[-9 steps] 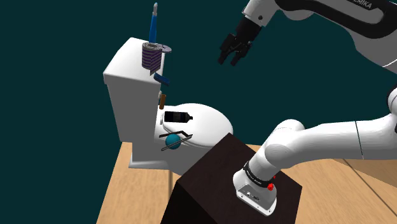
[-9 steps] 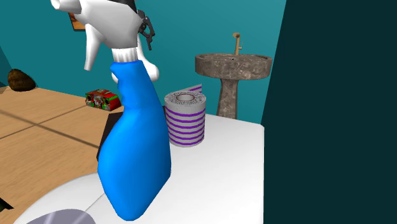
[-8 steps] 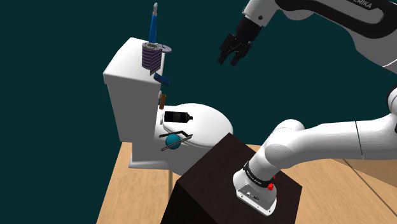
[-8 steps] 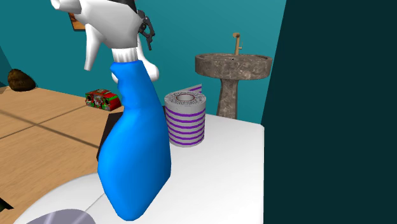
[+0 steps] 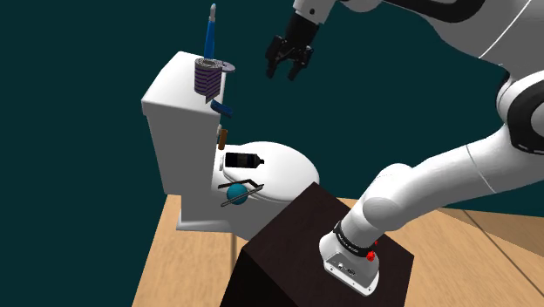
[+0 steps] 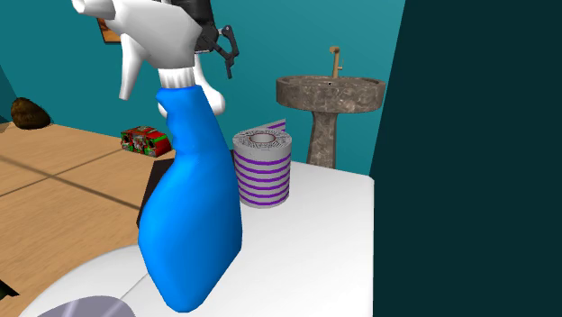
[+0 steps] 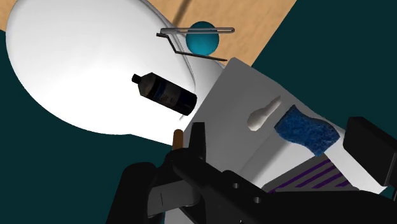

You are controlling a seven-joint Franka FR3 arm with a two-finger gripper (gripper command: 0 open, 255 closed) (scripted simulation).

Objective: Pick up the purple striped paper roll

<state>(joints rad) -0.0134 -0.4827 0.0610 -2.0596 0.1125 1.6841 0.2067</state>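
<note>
Gripper (image 5: 286,73), fingers apart, hovers short of purple-striped paper roll (image 5: 207,77) atop toilet tank (image 5: 167,98); best centre over roll, descend straight, w/o clipping blue spray bottle (image 6: 189,207).

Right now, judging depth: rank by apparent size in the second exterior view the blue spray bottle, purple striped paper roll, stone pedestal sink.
Blue spray bottle, nearest
stone pedestal sink
purple striped paper roll

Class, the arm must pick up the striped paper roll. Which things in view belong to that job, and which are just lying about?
Job: striped paper roll; hand, open; toilet tank under the roll.
Lying about: blue spray bottle; black bottle; teal ball; sink.
</note>
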